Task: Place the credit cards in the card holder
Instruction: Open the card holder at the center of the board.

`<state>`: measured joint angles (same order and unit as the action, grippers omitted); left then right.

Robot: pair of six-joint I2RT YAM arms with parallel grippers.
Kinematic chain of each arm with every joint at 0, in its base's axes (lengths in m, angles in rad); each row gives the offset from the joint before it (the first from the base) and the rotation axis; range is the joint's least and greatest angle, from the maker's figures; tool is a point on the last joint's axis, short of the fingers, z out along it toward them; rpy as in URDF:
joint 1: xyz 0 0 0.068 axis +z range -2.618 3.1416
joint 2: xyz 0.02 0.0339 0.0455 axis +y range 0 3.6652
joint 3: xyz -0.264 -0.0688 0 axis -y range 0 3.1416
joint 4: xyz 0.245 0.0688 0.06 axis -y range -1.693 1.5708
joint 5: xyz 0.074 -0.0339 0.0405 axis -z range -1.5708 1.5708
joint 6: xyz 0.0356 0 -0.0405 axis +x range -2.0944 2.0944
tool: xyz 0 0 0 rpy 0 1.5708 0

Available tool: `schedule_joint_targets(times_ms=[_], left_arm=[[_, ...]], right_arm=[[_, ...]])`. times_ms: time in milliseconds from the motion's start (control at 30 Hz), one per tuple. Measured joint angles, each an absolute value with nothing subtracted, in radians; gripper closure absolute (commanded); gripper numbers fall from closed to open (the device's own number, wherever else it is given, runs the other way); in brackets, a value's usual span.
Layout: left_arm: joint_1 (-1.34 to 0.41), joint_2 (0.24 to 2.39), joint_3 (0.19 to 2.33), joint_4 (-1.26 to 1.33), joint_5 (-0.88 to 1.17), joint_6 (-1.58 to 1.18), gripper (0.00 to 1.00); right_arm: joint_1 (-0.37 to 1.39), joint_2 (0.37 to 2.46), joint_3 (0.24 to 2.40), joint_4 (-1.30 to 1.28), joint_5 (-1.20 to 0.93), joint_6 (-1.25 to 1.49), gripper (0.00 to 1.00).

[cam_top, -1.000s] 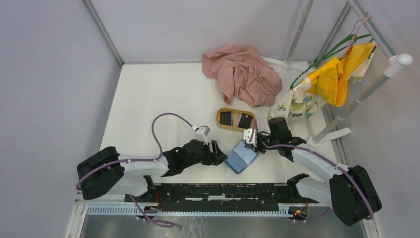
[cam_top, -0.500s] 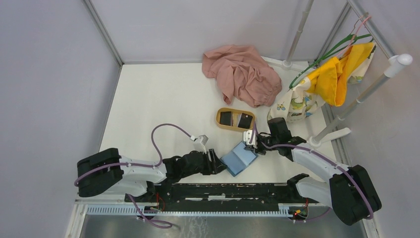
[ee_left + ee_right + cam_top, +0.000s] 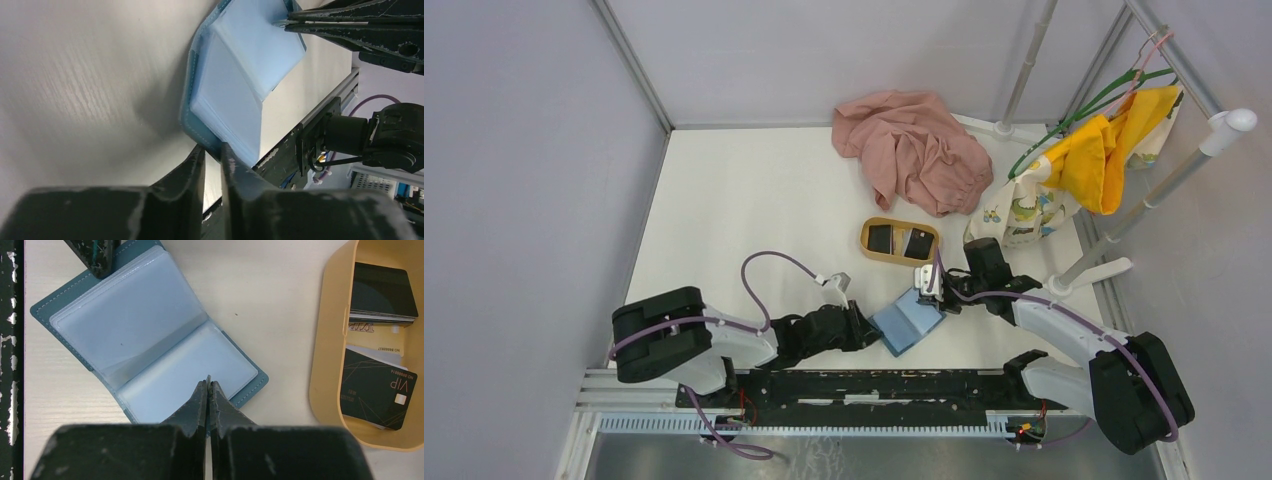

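Note:
The teal-blue card holder (image 3: pixel 906 322) lies open on the table between both arms, its pale blue sleeves facing up (image 3: pixel 150 335). My left gripper (image 3: pixel 212 150) is shut on the teal cover's near corner (image 3: pixel 235 90). My right gripper (image 3: pixel 208 382) is shut, with a thin clear sleeve of the holder pinched between its tips. The black credit cards (image 3: pixel 382 290) (image 3: pixel 377 387) lie in the oval tan tray (image 3: pixel 327 340), just beyond the holder. From above, the cards (image 3: pixel 880 238) sit side by side in that tray (image 3: pixel 900 220).
A pink cloth (image 3: pixel 914 150) is heaped at the back. A yellow garment (image 3: pixel 1104 150) and a patterned bag (image 3: pixel 1019 215) hang on a rack at the right, with its foot (image 3: pixel 1089 275) beside my right arm. A black rail (image 3: pixel 874 385) runs along the near edge.
My left arm has drawn back toward the near edge and its jaws have closed on the holder's cover. The holder has opened out flatter. The right gripper stayed put.

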<state>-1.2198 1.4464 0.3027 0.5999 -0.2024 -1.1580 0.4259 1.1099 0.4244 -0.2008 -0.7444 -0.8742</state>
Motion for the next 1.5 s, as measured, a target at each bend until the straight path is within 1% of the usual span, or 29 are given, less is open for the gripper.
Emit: schedule_joint_targets(times_ms=[33, 67, 133, 233, 300, 367, 400, 467, 600, 667, 833, 900, 967, 1100, 1267, 1500], left_arm=[[-1.220, 1.446, 0.308, 0.596, -0.212, -1.157, 0.96], [-1.220, 1.446, 0.315, 0.590, -0.218, -1.156, 0.98], [-1.220, 1.438, 0.337, 0.551, -0.239, -1.147, 0.98], [-1.220, 1.398, 0.382, 0.453, -0.271, -1.102, 0.98], [-1.220, 1.359, 0.437, 0.345, -0.304, -1.055, 0.98], [-1.220, 1.336, 0.510, 0.231, -0.334, -1.002, 0.98], [-1.220, 1.330, 0.560, 0.164, -0.350, -0.974, 0.98], [-1.219, 1.326, 0.655, 0.044, -0.373, -0.918, 0.98], [-1.209, 1.342, 0.797, -0.177, -0.382, -0.822, 0.98], [-1.201, 1.367, 0.842, -0.251, -0.376, -0.789, 0.98], [-1.173, 1.443, 0.930, -0.400, -0.325, -0.717, 0.98], [-1.159, 1.465, 0.965, -0.434, -0.295, -0.698, 0.98], [-1.143, 1.486, 1.006, -0.461, -0.258, -0.682, 0.98], [-1.111, 1.512, 1.062, -0.471, -0.204, -0.661, 0.98], [-1.053, 1.512, 1.060, -0.436, -0.101, -0.653, 0.98], [-0.995, 1.513, 1.007, -0.324, 0.094, -0.654, 0.98]], right_arm=[[0.426, 1.110, 0.424, -0.202, -0.744, -0.877, 0.97], [0.426, 1.110, 0.424, -0.203, -0.744, -0.880, 0.95], [0.426, 1.110, 0.424, -0.205, -0.744, -0.881, 0.90], [0.428, 1.107, 0.424, -0.207, -0.749, -0.887, 0.76], [0.430, 1.098, 0.425, -0.212, -0.759, -0.886, 0.57], [0.430, 1.080, 0.431, -0.222, -0.768, -0.877, 0.45], [0.430, 1.070, 0.437, -0.227, -0.769, -0.867, 0.40], [0.428, 1.036, 0.450, -0.228, -0.788, -0.847, 0.38], [0.406, 0.960, 0.461, -0.216, -0.860, -0.811, 0.39], [0.400, 0.938, 0.461, -0.205, -0.883, -0.797, 0.43], [0.397, 0.957, 0.459, -0.150, -0.886, -0.745, 0.65], [0.399, 0.995, 0.456, -0.124, -0.875, -0.720, 0.73], [0.408, 1.049, 0.454, -0.110, -0.854, -0.697, 0.77], [0.433, 1.159, 0.454, -0.106, -0.802, -0.666, 0.79], [0.453, 1.259, 0.454, -0.105, -0.758, -0.623, 0.79], [0.456, 1.376, 0.479, -0.085, -0.795, -0.542, 0.76]])
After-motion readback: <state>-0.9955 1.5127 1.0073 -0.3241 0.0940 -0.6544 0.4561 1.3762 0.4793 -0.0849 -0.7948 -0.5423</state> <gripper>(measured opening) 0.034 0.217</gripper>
